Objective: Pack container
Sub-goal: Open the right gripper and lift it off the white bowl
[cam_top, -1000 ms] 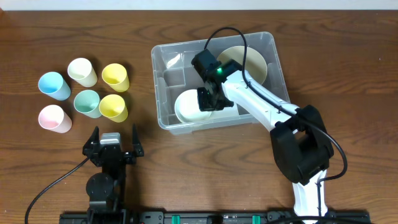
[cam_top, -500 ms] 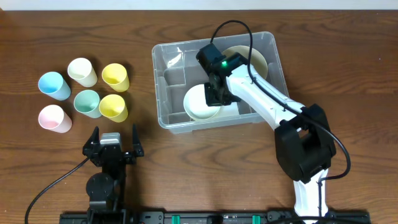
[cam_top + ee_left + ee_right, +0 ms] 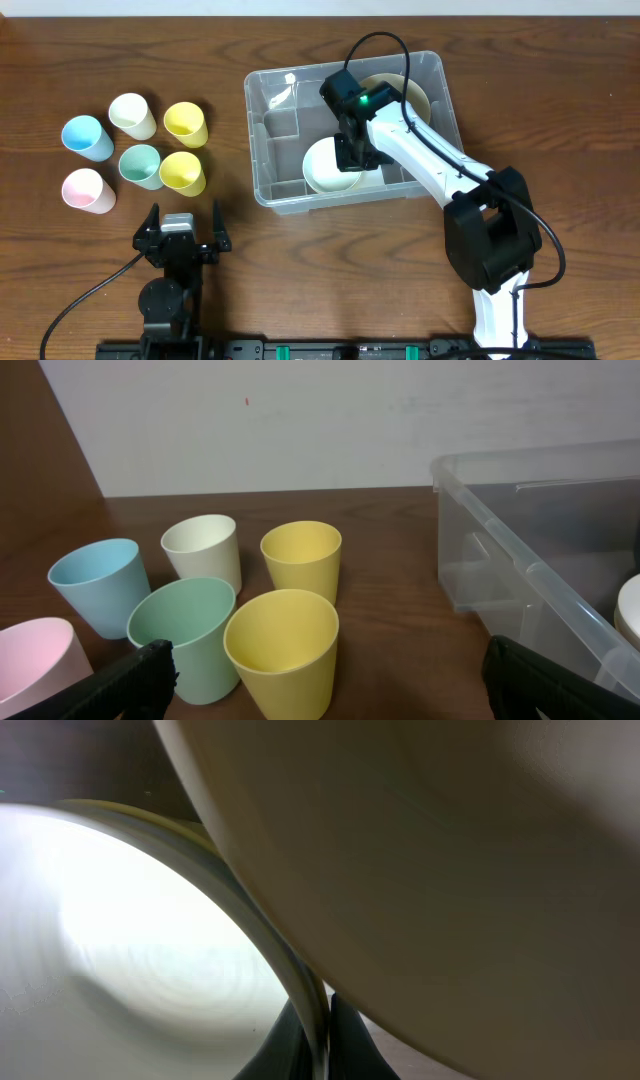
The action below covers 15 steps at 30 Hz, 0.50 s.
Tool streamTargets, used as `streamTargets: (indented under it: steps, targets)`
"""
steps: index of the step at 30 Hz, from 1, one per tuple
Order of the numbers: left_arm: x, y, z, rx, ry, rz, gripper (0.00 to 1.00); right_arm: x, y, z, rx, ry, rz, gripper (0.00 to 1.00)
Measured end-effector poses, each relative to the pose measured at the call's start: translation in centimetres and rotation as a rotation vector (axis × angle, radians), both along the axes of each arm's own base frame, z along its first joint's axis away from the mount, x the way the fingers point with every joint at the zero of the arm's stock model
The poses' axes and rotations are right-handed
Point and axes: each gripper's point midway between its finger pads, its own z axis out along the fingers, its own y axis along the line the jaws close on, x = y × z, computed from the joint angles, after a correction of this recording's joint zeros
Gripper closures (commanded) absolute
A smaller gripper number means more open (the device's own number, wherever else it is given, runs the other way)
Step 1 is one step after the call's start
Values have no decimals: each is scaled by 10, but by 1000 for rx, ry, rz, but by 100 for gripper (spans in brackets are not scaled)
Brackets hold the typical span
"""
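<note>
Our right end effector is clamped shut on the rim of a white bowl. The right wrist view shows the thin rim pinched between the two fingers, with the underside of a cream bowl filling the frame above it. From overhead, the white bowl is inside the container, in its near half. We cannot tell whether the bowl has reached the floor. The cream bowl lies in the container's far right corner.

The container sits right of the desk's middle, closer to the far edge than the near one, slightly skewed to the desk's edges.

We judge the container to be light, stiff, clear plastic with slick walls. A sideways nudge from the arm or the bowl could slide it across the wood. If we ever need to move or steady it, the thick rim is the place to grip, at the middle of a long side, not the smooth wall.

Our left end effector hangs at the near edge, left of centre, jaws spread wide and holding nothing. Beyond it, toward the far left corner, six pastel cups stand upright in a tight cluster, well apart from the container.
</note>
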Motion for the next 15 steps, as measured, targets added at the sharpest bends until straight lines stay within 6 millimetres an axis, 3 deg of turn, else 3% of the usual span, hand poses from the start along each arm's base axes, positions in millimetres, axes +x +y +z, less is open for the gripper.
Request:
streamTargets:
  steps: [4,9,15]
  targets:
    - [0,0,0,0,0,0,2,-1,0,0,-2,2,0,98]
    - [0,0,0,0,0,0,2,-1,-2,0,-11,3,6,83]
    - [0,0,0,0,0,0,2,1,-5,0,-25,-6,5,76]
